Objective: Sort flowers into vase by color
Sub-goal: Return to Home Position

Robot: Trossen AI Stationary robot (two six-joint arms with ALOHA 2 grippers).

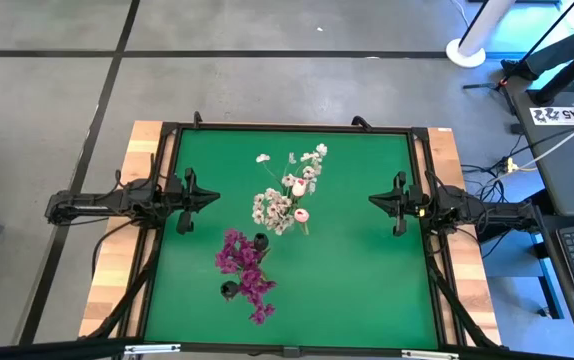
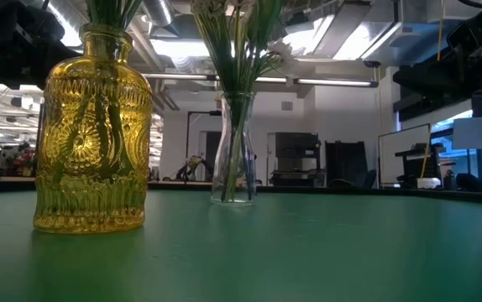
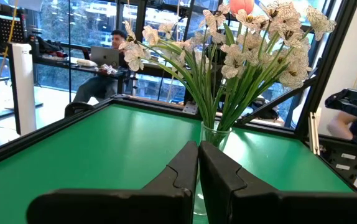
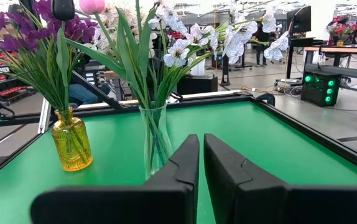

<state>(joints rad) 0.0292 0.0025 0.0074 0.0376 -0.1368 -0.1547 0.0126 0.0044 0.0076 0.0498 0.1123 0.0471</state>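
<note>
Fingers of left gripper sit pressed together, empty, at the left edge of the green table; right gripper faces it from the right edge, fingers likewise closed on nothing; between them a clear vase stands upright, holding white blossom sprays and pink tulip buds; near it a yellow vase holds magenta-purple clusters and a dark bud.

The desk was viewed from straight above and from surface level; the clear vase was shared by 2 opposed wrist views.
</note>
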